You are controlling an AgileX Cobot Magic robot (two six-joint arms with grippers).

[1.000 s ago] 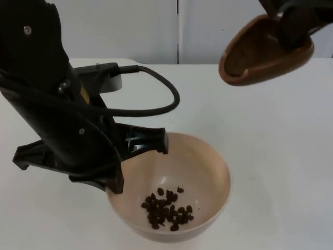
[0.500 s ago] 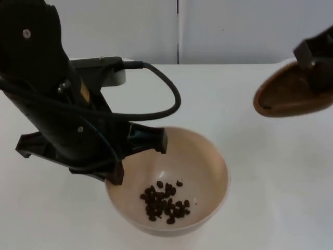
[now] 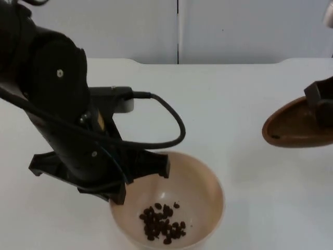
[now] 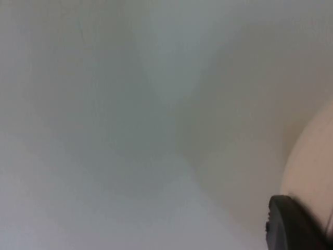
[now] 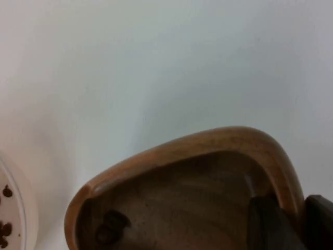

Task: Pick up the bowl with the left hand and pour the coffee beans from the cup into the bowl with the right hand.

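Note:
A beige bowl (image 3: 200, 182) holds a small heap of coffee beans (image 3: 162, 224) at the table's front. My left gripper (image 3: 136, 179) is shut on the bowl's left rim, one finger inside and one outside. The left wrist view catches the bowl's pale wall (image 4: 312, 156) beside a black fingertip (image 4: 291, 226). The brown wooden cup (image 3: 294, 127) hangs tilted at the far right, mouth toward the bowl, with my right gripper (image 3: 321, 101) shut on its rim. Inside the cup (image 5: 182, 172) one or two beans (image 5: 109, 226) cling near the lip. The bowl's edge (image 5: 18, 208) lies beside the cup.
The white table (image 3: 234, 94) stretches back to the grey partition wall (image 3: 229, 31). The left arm's black body (image 3: 62, 114) covers much of the table's left side.
The right gripper carried the cup from above the table's back out to the right edge and lower, levelling it. The left arm and bowl shifted slightly toward the front.

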